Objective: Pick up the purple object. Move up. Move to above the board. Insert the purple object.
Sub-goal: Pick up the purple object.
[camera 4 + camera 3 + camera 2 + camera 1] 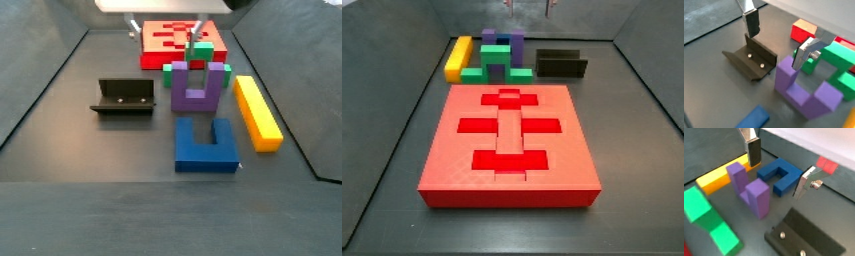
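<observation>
My gripper [777, 42] hangs above the purple object [804, 90] — fingers [751, 23] spread wide, holding nothing

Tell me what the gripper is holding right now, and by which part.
Nothing is held. The gripper hangs open above the purple object, and its fingers touch no piece.

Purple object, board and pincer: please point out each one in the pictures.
Purple object [197, 96]: side view, on its base between the two prongs.
Board [556, 150]: side view, on the flat red top beside the channel.
Pincer [777, 36]: wrist view, midway between the fingertips, open above the floor.
</observation>
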